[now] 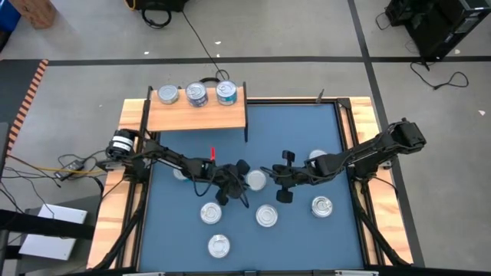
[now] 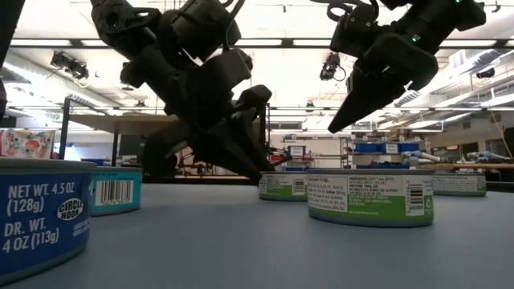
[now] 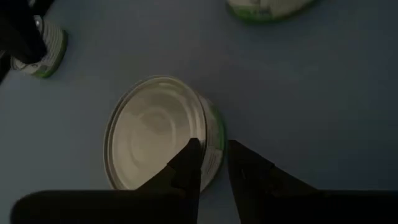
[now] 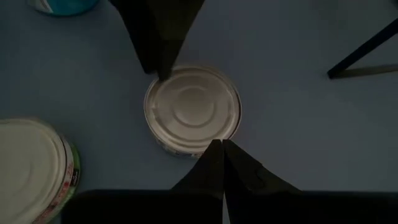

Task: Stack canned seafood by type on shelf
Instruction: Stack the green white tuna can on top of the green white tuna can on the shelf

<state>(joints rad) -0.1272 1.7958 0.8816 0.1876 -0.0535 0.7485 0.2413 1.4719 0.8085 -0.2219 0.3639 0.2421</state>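
On the shelf [image 1: 196, 113], a flat rectangular board of light wood on thin black legs at the far left of the table: short round tins at three spots in a row, apart from one another, the left a single tin, the middle and right stacked two high. One has a plain silvery lid [image 1: 168, 95]; two show bluish print on top [image 1: 197, 95], [image 1: 225, 93]. Judged as an early stage: about five tins placed, a second layer begun, the greater share still below.

On the blue tabletop [image 1: 307, 123]: at least six more tins with silvery lids. One lies at the centre [image 1: 256, 180], between the two grippers; others lie nearer the front edge [image 1: 211, 213], [image 1: 266, 216], [image 1: 219, 245], one to the right [image 1: 322, 206], one partly hidden under the right arm [image 1: 317, 156], and possibly another under the left arm, too hidden to be sure. The low view shows green-labelled sides on some [image 2: 370, 196] and blue or teal sides on others [image 2: 40, 213], so sorting by type remains to be done.

Left gripper [image 3: 212, 163]: low over the centre tin, fingers slightly parted and astride its rim, one over the lid and one outside the green wall; whether it grips cannot be told.

Right gripper [image 4: 222, 163]: fingers together, empty, hovering just beside the same tin from the opposite side.

Obstructions: both arms crowd the one centre tin, and the neighbouring tins lie near. The shelf's single row is full across, so further tins must go on top of matching ones.
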